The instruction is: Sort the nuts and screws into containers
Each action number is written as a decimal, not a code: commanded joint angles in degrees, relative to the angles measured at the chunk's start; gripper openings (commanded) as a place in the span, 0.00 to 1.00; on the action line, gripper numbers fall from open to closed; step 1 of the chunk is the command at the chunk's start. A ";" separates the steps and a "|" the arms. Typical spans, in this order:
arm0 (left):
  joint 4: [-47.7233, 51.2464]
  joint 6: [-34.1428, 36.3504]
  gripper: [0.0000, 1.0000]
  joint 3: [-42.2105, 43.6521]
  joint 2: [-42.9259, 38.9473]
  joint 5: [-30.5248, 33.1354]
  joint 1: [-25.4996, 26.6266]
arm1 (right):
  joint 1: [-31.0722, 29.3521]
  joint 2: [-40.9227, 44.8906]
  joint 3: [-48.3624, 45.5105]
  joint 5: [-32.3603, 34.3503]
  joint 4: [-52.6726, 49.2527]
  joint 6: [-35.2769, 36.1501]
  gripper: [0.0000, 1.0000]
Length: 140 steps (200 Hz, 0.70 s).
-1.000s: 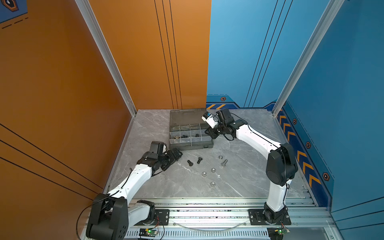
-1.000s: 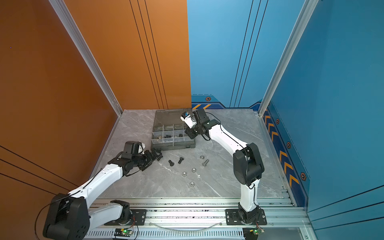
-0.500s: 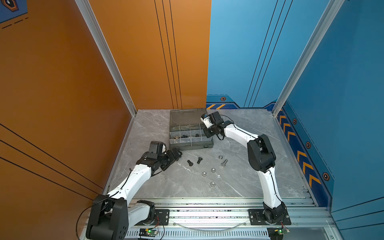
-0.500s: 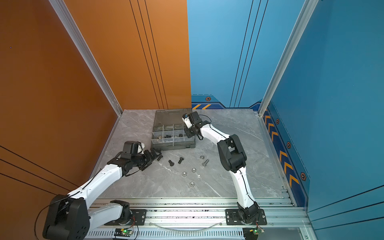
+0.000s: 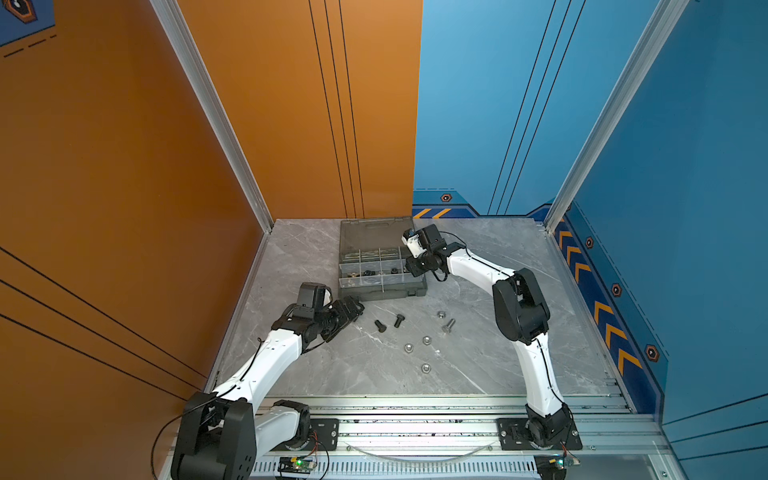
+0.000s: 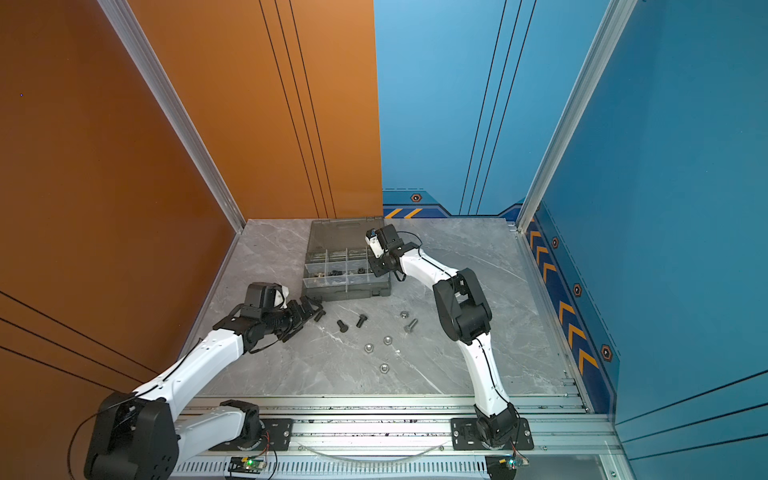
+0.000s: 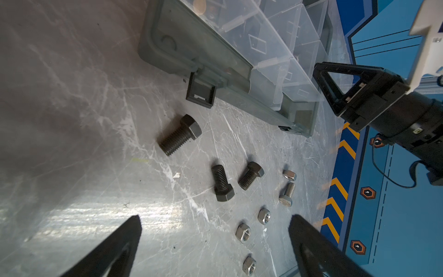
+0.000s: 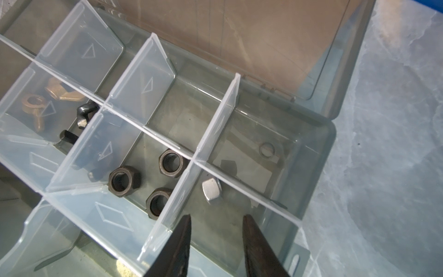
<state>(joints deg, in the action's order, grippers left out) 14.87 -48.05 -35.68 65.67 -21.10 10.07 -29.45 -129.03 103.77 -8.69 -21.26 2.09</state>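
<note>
Hanging over the end compartment (image 8: 239,203) at the 3 o'clock end of the organiser case (image 5: 382,293), the right gripper (image 8: 217,217) has jaws apart, nothing between them. One silver nut (image 8: 211,189) lies in that compartment, right under them. Next compartment along holds three black nuts (image 8: 123,181). The one after holds brass wing nuts (image 8: 32,104) plus a black wing nut (image 8: 85,112). No bolt shows in any compartment, though the far row is too small to read in both top views.

Left gripper (image 7: 215,216) sits low at 9 o'clock of the loose pile, jaws spread wide, empty, touching nothing.

Left on the surface (image 7: 72,120), at 6 o'clock of the case:
- three black bolts (image 7: 179,134), the nearest close to the front latch (image 7: 200,93)
- one silver bolt (image 7: 287,194)
- four loose silver nuts (image 7: 264,215), scattered 3 to 5 o'clock of the black bolts

Judgement: nuts partly sorted, screws not started, so about halfway at best, with eight pieces to go. The silver nuts likely belong with the one under the right jaws, and the bolts need their own compartment.
</note>
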 commanded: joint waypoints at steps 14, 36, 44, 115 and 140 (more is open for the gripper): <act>0.81 -0.02 0.98 -0.25 -1.38 -0.76 -0.64 | 0.23 9.82 -5.19 0.07 -3.01 1.08 0.42; 0.60 -0.02 0.98 -0.18 -1.21 -0.73 -0.63 | 0.29 16.15 -9.26 -1.36 -6.51 2.18 0.43; 0.55 -0.02 0.98 -0.22 -1.16 -0.76 -0.66 | 0.27 17.86 -10.60 -1.71 -8.26 2.60 0.43; -0.27 -0.01 0.98 -0.29 -0.63 -1.31 -0.66 | 0.88 29.71 -24.42 -3.45 -18.40 9.10 0.45; -0.50 -0.02 0.98 -0.27 -0.67 -1.30 -0.66 | 1.73 30.57 -27.65 -3.23 -18.70 9.00 0.47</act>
<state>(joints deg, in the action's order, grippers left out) 14.61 -48.07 -35.68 65.14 -21.15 10.07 -28.77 -100.44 78.74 -12.16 -36.49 9.41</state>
